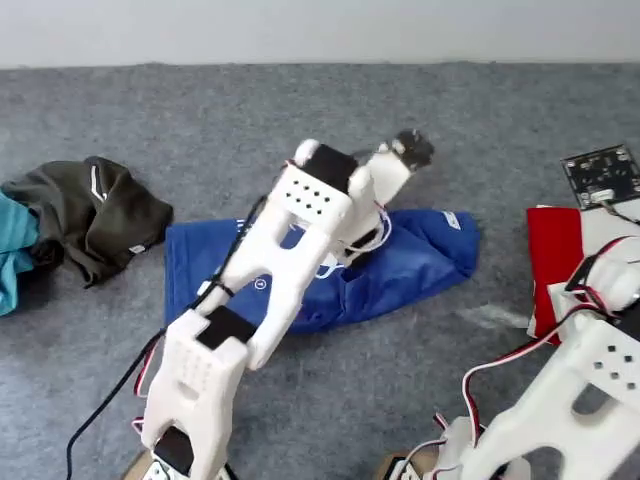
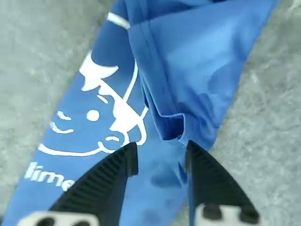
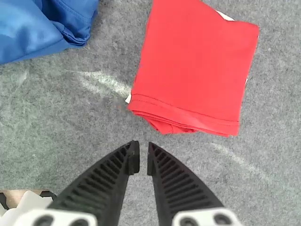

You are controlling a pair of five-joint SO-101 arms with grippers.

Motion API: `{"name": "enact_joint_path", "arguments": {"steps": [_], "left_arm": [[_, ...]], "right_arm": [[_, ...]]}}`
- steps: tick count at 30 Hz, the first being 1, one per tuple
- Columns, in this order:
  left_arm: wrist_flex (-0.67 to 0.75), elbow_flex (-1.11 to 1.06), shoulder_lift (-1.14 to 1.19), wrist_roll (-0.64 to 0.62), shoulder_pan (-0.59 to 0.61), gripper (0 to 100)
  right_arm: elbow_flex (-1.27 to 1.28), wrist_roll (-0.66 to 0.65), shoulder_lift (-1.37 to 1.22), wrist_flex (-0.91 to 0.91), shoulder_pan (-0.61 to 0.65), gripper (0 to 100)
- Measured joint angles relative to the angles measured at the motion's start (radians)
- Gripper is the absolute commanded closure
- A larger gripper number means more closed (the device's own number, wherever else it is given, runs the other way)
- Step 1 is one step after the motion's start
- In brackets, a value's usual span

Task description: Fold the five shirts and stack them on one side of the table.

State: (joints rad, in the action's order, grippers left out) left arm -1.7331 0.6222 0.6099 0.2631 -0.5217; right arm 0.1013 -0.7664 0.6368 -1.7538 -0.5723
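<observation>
Left claw (image 2: 159, 157) held part open, empty, over blue shirt (image 1: 420, 255) spread at centre of worktop (image 1: 400, 400). Right claw (image 3: 143, 157) nearly closed, empty, positioned near folded red shirt (image 3: 195, 80).

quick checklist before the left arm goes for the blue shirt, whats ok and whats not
1. left pincer open above the blue shirt, at its folded edge: ok.
2. blue shirt lying flat: not ok, rumpled.
3. right pincer clear of the red shirt: ok.
4. red shirt folded: ok.
5. dark shirt and teal shirt folded: not ok, both crumpled.
</observation>
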Motion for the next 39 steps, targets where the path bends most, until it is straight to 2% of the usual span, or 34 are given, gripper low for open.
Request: {"name": "enact_joint_path", "arguments": {"steps": [9, 17, 24, 31, 39], "left_arm": [[0.044, -0.005, 0.219, -0.017, 0.097, 83], [0.003, 0.005, 0.207, -0.015, 0.1, 83], [0.002, 0.002, 0.031, -0.095, 0.118, 83], [0.002, -0.196, -0.192, -0.11, 0.293, 83], [0.029, -0.47, -0.404, -0.083, 0.62, 78]], "right_arm": [[0.005, 0.0, 0.0, 0.0, 0.0, 95.6], [0.005, 0.0, 0.0, 0.0, 0.0, 95.6], [0.005, 0.0, 0.0, 0.0, 0.0, 95.7], [0.005, 0.0, 0.0, 0.0, 0.0, 95.6], [0.005, 0.0, 0.0, 0.0, 0.0, 95.5]]}}
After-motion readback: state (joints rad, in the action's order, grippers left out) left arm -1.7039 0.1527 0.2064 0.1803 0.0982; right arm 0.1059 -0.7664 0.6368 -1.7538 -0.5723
